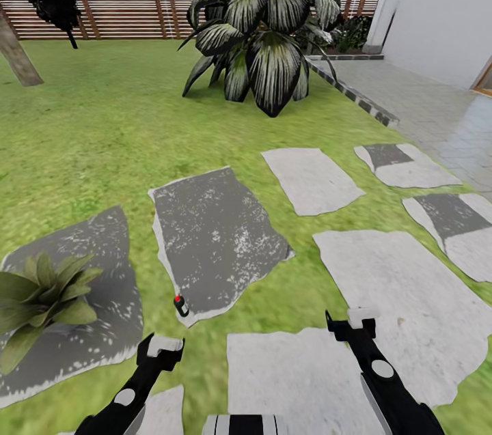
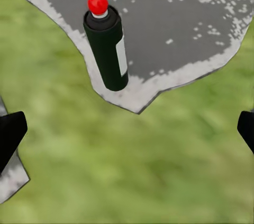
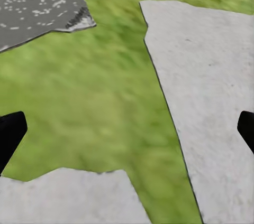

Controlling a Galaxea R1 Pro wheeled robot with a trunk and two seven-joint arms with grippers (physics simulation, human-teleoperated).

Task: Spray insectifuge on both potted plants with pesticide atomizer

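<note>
The pesticide atomizer (image 1: 181, 305), a tiny dark bottle with a red top, stands on the near corner of a dark grey slab (image 1: 215, 237); the left wrist view shows the atomizer (image 2: 107, 49) upright with a white label. My left gripper (image 1: 160, 346) hovers open just short of it, over grass, fingertips (image 2: 10, 131) wide apart and nothing between them. My right gripper (image 1: 352, 326) is open over grass and a pale slab (image 3: 206, 102). One potted plant (image 1: 41, 295), a low olive-green rosette, sits on a slab at the near left.
A huge dark plant with white-striped leaves (image 1: 263, 25) rises at the back centre before a brown slat fence (image 1: 123, 11). Pale stepping slabs (image 1: 311, 179) spread to the right. A tiled patio (image 1: 437, 114) and white wall lie far right; a tree trunk (image 1: 17, 56) far left.
</note>
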